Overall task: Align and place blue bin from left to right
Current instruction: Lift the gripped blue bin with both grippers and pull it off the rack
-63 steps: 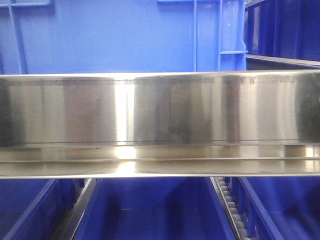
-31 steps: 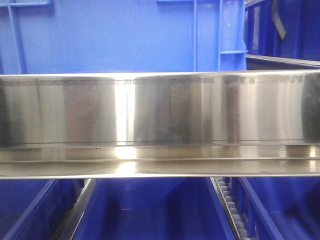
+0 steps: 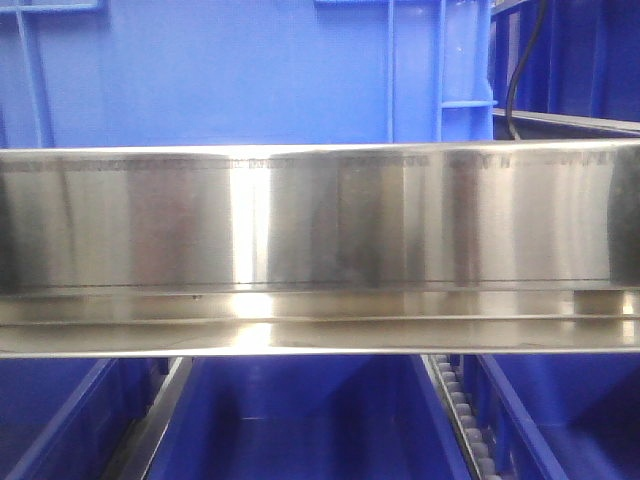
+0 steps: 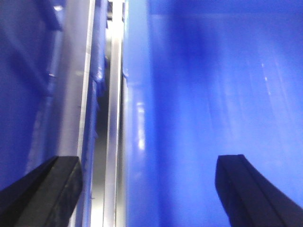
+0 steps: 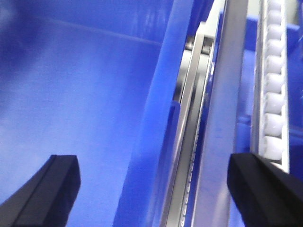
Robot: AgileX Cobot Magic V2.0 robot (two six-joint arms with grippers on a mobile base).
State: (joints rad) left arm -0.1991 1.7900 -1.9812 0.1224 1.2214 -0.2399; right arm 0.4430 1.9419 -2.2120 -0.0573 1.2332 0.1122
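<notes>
Change: a black cable (image 3: pixel 511 80) now hangs above the right end of the steel beam (image 3: pixel 320 220). At first that spot showed only blue, then a grey strip. Beam and bins have not shifted.
Blue bin (image 3: pixel 230 70): one, directly above and behind the beam. Its ribbed right corner sits above the beam's right part.
Other bins: one darker bin (image 3: pixel 590 60) above the beam's right end, and three lower bins (image 3: pixel 300 420) below the beam.
Roller track (image 3: pixel 462 420): one, below the beam, between the middle and right lower bins.
In the way: the beam spans the whole front view and hides the bin's base and both arms.
Left gripper (image 4: pixel 147 194): fingers wide apart, straddling a blue bin wall. The outer finger (image 4: pixel 45 189) is over a metal rail (image 4: pixel 113 118).
Right gripper (image 5: pixel 154 194): fingers wide apart across a blue wall, a rail (image 5: pixel 189 123) and white rollers (image 5: pixel 272 94).
</notes>
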